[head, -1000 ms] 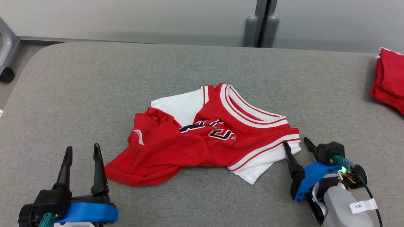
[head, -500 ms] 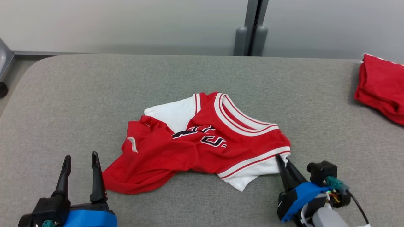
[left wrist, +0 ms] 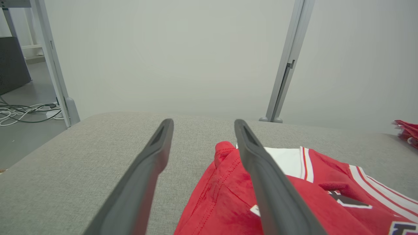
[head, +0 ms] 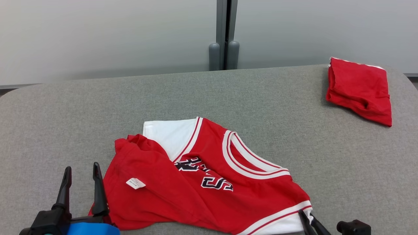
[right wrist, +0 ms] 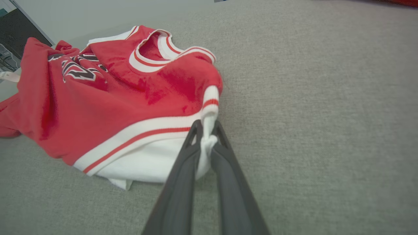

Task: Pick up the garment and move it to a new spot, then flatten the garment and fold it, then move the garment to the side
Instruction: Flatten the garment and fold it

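While the left gripper (head: pixel 81 166) gapes wide beside the garment (head: pixel 196 199), the right gripper (right wrist: pixel 207 124) pinches its white edge.

Crumpled red-and-white garment (head: pixel 209 182) lies on grey surface.

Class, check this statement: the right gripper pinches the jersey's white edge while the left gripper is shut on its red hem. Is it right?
Wrong in one point: the left gripper is open, fingers spread with bare grey surface between them, as the left wrist view shows. The right gripper does pinch the jersey's white edge.
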You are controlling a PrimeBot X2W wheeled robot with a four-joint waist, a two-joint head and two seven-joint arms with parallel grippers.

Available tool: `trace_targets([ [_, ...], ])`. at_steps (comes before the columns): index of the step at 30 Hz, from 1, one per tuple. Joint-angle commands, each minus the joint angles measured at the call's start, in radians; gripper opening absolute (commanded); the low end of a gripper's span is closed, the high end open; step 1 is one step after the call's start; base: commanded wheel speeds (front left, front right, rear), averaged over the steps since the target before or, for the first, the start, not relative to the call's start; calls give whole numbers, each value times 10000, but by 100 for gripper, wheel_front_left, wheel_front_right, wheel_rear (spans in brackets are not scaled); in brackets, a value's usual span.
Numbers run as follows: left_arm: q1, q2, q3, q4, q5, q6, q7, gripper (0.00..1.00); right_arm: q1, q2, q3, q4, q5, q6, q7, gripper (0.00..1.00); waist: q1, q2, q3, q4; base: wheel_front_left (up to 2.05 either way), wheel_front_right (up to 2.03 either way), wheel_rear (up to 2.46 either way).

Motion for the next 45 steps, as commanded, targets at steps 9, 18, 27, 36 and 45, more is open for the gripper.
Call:
trace_targets([
  [9,-75,-9,-55,-77,51,-10,-26,100,-799,-508,-2,-1639,-912,3,416,100,1,0,108,164,0,0,0],
  [18,-575,-7,-158,-122,-33,-7,-27,100,-4453,-514,1469,-440,-1713,1,816,100,1,0,793,765,0,0,0],
  [27,-1218,-9,-376,-28,-299,16,-27,100,-7636,-278,1878,3080,-1864,1,627,100,1,0,1657,1638,0,0,0],
  [36,-1523,-14,-524,17,-460,66,-27,100,-8810,-248,2583,6044,-1875,1,347,100,1,0,2082,2063,0,0,0],
  [45,-1600,-11,-484,15,-411,116,-27,100,-9148,-114,3258,7992,-1565,1,132,0,1,0,2168,1959,0,0,0],
])
